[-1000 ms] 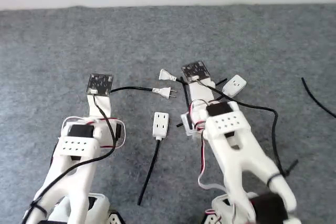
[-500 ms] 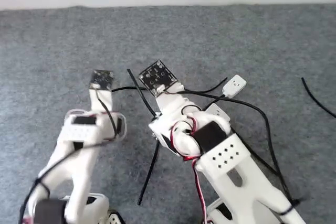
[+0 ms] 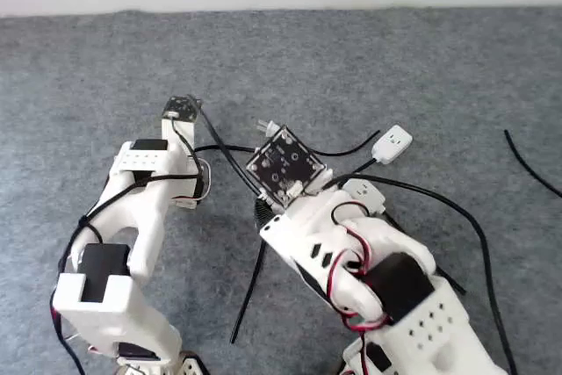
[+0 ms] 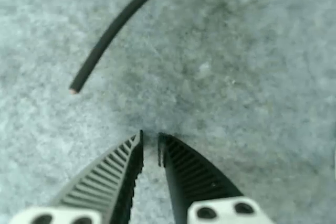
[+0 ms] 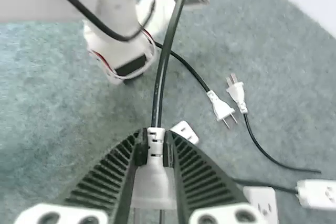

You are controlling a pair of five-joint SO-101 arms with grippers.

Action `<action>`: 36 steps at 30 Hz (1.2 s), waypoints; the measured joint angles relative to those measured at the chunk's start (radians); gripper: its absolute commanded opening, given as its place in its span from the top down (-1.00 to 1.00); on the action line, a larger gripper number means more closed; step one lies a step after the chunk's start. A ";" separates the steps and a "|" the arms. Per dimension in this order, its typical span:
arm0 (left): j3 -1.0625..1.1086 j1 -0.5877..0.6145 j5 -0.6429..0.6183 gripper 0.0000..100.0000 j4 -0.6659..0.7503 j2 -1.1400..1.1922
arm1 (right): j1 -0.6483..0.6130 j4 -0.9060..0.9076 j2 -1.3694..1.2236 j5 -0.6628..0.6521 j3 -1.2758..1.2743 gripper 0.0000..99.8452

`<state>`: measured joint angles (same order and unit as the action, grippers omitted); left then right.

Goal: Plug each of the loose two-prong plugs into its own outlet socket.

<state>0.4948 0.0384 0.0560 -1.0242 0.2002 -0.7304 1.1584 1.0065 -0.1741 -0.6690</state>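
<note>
The right gripper pinches a white plug, whose black cord runs up across the left arm. Beyond it on the grey tabletop, a loose plug lies just beside a second plug, with a spare socket near. The left gripper, pressed almost together on nothing, points at the tabletop near a cut cable end.

White plug and second plug lie flat, just beside each other, unplugged. Corded plug clamped in right gripper; socket lies apart.
</note>
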 measured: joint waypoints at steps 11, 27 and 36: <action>0.269 -0.110 0.195 0.90 0.104 -0.241 | 0.018 -0.187 0.002 -0.061 -0.213 0.98; 0.651 -0.278 0.302 0.89 0.146 -0.764 | 0.046 -0.302 0.002 -0.097 -0.302 0.98; 0.677 -0.281 0.247 0.89 0.206 -0.775 | 0.044 -0.304 0.002 -0.097 -0.302 0.98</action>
<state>1.1715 -0.2424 0.3030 -0.8186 -0.5746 -0.6859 0.8546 1.0081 -0.2708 -0.9712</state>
